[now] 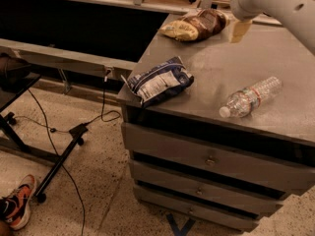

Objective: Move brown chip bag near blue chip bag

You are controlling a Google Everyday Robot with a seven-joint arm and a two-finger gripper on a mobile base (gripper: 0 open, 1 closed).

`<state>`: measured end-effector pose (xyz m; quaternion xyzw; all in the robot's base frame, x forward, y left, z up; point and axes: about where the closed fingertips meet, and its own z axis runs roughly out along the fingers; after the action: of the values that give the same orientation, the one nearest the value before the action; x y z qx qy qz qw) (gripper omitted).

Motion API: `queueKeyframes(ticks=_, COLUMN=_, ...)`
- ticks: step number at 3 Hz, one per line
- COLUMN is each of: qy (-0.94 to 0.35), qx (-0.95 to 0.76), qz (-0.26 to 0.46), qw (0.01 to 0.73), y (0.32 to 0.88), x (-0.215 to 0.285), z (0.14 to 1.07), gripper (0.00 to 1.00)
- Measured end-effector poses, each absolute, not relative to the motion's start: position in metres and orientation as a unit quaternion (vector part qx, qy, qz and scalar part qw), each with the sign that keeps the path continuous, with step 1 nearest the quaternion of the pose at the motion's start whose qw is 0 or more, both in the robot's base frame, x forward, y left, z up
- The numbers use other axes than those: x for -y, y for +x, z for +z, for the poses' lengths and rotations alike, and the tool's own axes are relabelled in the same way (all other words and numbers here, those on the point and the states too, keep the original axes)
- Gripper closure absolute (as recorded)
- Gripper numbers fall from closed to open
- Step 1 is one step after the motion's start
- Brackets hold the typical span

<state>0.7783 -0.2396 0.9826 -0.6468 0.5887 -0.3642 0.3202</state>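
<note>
One hand [240, 29] hangs over the far side of the counter [275, 53], just to the right of the brown chip bag [197, 24]. It grips nothing visible, and how far open it is cannot be told. The brown chip bag lies at the far left corner, well apart from the blue chip bag [160, 80] at the near left corner. This looks like the reach. Next, the hand must settle over the brown chip bag and grasp it.
</note>
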Motion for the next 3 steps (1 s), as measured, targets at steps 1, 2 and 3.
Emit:
queueKeyframes(ticks=1, qy=-0.648, qx=-0.573, qz=-0.373, qw=0.335, y=0.7845, x=0.2398, z=1.0043, gripper=0.0)
queueKeyframes(ticks=2, qy=-0.649, qx=-0.573, qz=-0.374, qw=0.334, y=0.7842, x=0.24, z=1.0038, gripper=0.0)
queueKeyframes(ticks=3, qy=-0.671, qx=-0.556, qz=-0.365, qw=0.329, y=0.7862, x=0.2355, z=0.9979, gripper=0.0)
